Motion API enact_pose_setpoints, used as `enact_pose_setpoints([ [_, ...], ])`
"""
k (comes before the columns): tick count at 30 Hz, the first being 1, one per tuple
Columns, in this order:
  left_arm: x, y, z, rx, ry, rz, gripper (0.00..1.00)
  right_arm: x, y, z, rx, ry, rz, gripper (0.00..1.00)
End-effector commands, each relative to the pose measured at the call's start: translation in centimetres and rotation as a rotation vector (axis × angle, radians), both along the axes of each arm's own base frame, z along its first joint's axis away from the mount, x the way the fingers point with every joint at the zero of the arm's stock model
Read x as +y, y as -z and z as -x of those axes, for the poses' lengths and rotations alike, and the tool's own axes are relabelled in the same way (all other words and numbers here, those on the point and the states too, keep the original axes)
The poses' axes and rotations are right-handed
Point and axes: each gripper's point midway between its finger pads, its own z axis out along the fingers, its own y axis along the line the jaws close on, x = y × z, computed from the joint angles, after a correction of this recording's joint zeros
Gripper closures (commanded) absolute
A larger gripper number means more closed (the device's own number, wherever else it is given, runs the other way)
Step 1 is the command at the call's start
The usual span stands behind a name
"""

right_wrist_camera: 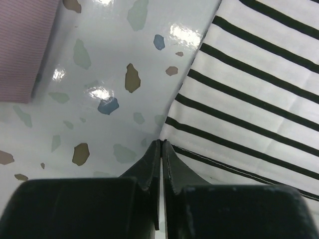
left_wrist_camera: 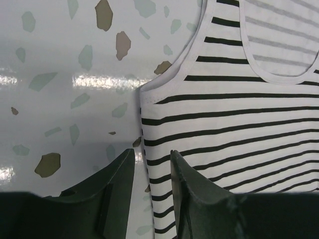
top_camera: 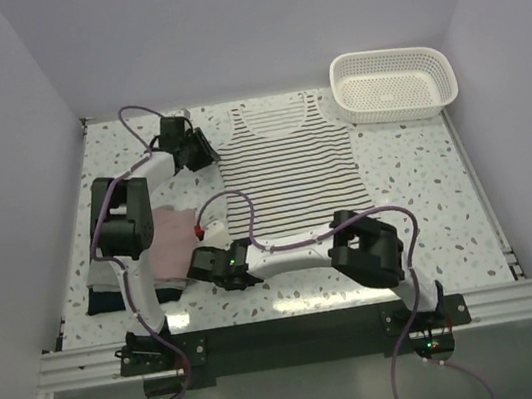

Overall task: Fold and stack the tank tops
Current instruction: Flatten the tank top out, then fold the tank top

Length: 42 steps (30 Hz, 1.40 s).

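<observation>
The white black-striped tank top (top_camera: 286, 166) lies flat mid-table, neckline far. My left gripper (top_camera: 206, 154) is open at its left armhole; in the left wrist view (left_wrist_camera: 152, 158) the cloth's left edge (left_wrist_camera: 149, 124) runs between the two fingers (left_wrist_camera: 185, 174). My right gripper (top_camera: 228, 249) is shut on the top's near-left hem corner (right_wrist_camera: 172, 134), fingertips (right_wrist_camera: 158, 147) pressed together there. The pink tank top (top_camera: 166, 241) lies folded at the left on the dark navy one (top_camera: 110, 301); its edge shows in the right wrist view (right_wrist_camera: 25, 45).
A white plastic lattice basket (top_camera: 394, 83) stands at the back right corner. The speckled tabletop (top_camera: 417, 196) is walled on three sides. The right arm's forearm lies along the near edge of the striped top.
</observation>
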Motion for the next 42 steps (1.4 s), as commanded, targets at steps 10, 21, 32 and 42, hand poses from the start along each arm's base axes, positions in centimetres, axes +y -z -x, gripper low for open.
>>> enact_pose_setpoints([
  [10, 1.1, -1.6, 3.3, -0.028, -0.082, 0.063, 0.58, -5.3, -3.3, 3.8, 0.086, -0.026, -0.164, 1.00],
  [21, 0.9, -0.5, 2.4, -0.046, -0.099, 0.079, 0.60, -4.8, -5.3, 4.0, 0.092, -0.030, -0.196, 1.00],
  [32, 1.0, 2.8, 1.9, 0.016, -0.135, -0.003, 0.64, -5.2, -6.4, 4.0, 0.087, -0.023, -0.219, 1.00],
  [42, 0.3, 4.0, 1.7, 0.023, -0.133, -0.036, 0.74, -5.5, -7.0, 4.1, 0.081, -0.020, -0.242, 1.00],
])
